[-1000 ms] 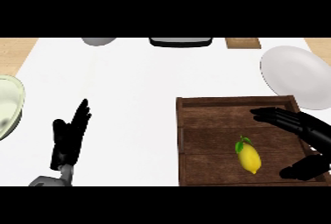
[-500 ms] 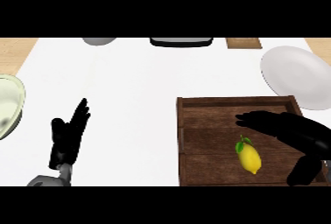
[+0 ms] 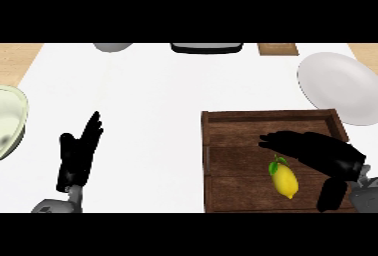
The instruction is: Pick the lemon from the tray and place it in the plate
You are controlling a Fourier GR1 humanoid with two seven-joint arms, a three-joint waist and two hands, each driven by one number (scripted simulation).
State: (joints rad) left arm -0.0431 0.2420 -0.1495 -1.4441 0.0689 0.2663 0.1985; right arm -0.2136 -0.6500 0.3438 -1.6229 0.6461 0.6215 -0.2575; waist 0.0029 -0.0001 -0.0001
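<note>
Yellow, oval and tapered to a blunt tip, the lemon (image 3: 285, 182) has a small green leaf (image 3: 277, 163) at its stem end. It lies in the near right part of the dark wooden tray (image 3: 266, 115), on the slatted floor. Its long axis runs roughly from far to near, a little slanted. The stem end points away and slightly left, and the tip points toward the view's lower edge.

The right hand (image 3: 317, 150) is spread wide and holds nothing. Its fingers (image 3: 284, 141) stretch leftward just beyond the leaf, and the thumb (image 3: 331, 195) hangs down at the lemon's right. No part of the hand touches the fruit.

The left hand (image 3: 77, 156) rests open on the white counter (image 3: 155, 90), fingers up, well left of the tray. The white plate (image 3: 341, 90) sits past the tray's far right corner.

Since half a second ago, the right hand has slid left and nearer, so the lemon now sits between fingers and thumb. The lemon and the left hand have not moved.
</note>
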